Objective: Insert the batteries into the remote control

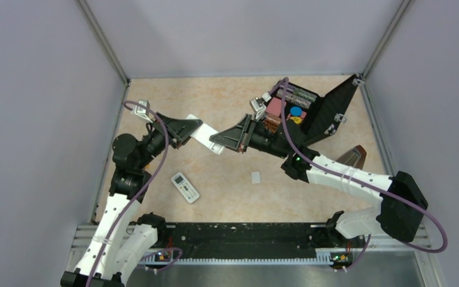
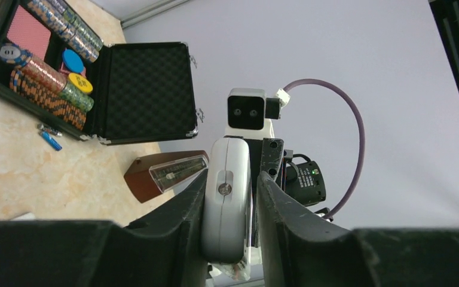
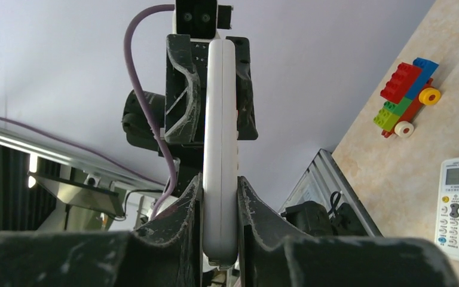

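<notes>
The remote control (image 1: 207,138) is held in the air between both arms, above the middle of the table. My left gripper (image 1: 192,128) is partly open around one end; in the left wrist view (image 2: 231,180) the white body (image 2: 227,197) stands edge-on between the fingers. My right gripper (image 1: 225,139) is shut on the other end; in the right wrist view (image 3: 220,182) the remote (image 3: 220,137) runs straight up from the jaws. Two tiny blue batteries (image 2: 50,140) lie on the table beside the open case; they are hidden in the top view.
An open black case of poker chips (image 1: 326,110) stands at the back right, with a brown metronome (image 1: 352,156) near it. A white-faced remote with a display (image 1: 185,187) and a small white piece (image 1: 255,177) lie on the table. A toy brick car (image 3: 407,95) shows in the right wrist view.
</notes>
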### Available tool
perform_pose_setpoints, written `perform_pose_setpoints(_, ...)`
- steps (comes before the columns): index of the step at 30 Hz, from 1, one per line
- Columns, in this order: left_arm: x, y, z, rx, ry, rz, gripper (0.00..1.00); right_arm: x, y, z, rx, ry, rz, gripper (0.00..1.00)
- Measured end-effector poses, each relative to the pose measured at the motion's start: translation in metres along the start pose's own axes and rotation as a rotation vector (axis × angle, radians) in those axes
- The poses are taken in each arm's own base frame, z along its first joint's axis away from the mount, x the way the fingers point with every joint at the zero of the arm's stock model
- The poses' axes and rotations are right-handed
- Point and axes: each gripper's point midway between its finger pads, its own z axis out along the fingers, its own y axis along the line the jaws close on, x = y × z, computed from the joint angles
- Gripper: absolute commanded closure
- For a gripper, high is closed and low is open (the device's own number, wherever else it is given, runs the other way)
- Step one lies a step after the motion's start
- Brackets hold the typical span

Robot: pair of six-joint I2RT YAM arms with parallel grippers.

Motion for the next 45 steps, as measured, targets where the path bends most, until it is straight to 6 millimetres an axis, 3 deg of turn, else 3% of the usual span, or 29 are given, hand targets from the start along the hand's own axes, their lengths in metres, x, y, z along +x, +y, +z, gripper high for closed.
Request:
perform_pose_setpoints(3, 0.002, 0.002, -0.001, -0.029, 0.015, 0.044, 0.49, 0.002, -0.001, -0.001, 0.001, 0.011, 0.000, 0.98)
perform_pose_setpoints(7, 0.006, 0.000, -0.003, -0.044, 0.047, 0.092, 0.51, 0.001, -0.003, -0.003, 0.004, 0.031, 0.001, 0.98)
perform_pose_setpoints(14, 0.016, 0.002, -0.004, -0.059, 0.130, 0.122, 0.71, -0.001, -0.001, -0.010, -0.009, 0.091, -0.008, 0.98)
perform_pose_setpoints(17, 0.017, 0.002, -0.002, -0.054, 0.145, 0.109, 0.90, -0.001, -0.001, -0.012, -0.004, 0.114, -0.012, 0.97)
perform_pose_setpoints(18, 0.017, 0.001, -0.002, -0.051, 0.149, 0.109, 0.99, -0.001, -0.001, -0.012, -0.001, 0.121, -0.011, 0.94)
perform_pose_setpoints(19, 0.017, 0.001, -0.001, -0.050, 0.150, 0.109, 1.00, -0.001, -0.001, -0.011, 0.000, 0.125, -0.010, 0.87)
perform_pose_setpoints(22, 0.016, 0.001, -0.001, -0.051, 0.151, 0.111, 1.00, -0.001, -0.002, -0.011, 0.003, 0.135, -0.013, 0.38)
perform_pose_setpoints(24, 0.018, 0.003, -0.001, -0.057, 0.161, 0.125, 1.00, 0.001, -0.011, -0.012, 0.037, 0.142, -0.009, 0.19)
perform_pose_setpoints(25, 0.019, 0.005, -0.002, -0.064, 0.164, 0.132, 1.00, 0.002, -0.017, -0.013, 0.059, 0.143, -0.015, 0.16)
perform_pose_setpoints(29, 0.016, 0.021, -0.004, -0.151, 0.146, 0.154, 1.00, -0.004, -0.040, -0.022, 0.162, 0.130, -0.020, 0.17)
perform_pose_setpoints(32, 0.007, 0.036, -0.007, -0.248, 0.099, 0.190, 1.00, -0.021, -0.061, -0.044, 0.257, 0.073, -0.004, 0.20)
perform_pose_setpoints(35, -0.005, 0.055, -0.013, -0.366, 0.037, 0.221, 1.00, -0.041, -0.096, -0.074, 0.440, -0.009, -0.014, 0.20)
perform_pose_setpoints(40, -0.020, 0.088, -0.029, -0.549, -0.029, 0.270, 1.00, -0.056, -0.161, -0.125, 0.840, -0.064, -0.131, 0.01)
perform_pose_setpoints(45, -0.023, 0.108, -0.038, -0.645, -0.037, 0.286, 1.00, -0.069, -0.188, -0.155, 1.049, 0.004, -0.328, 0.01)
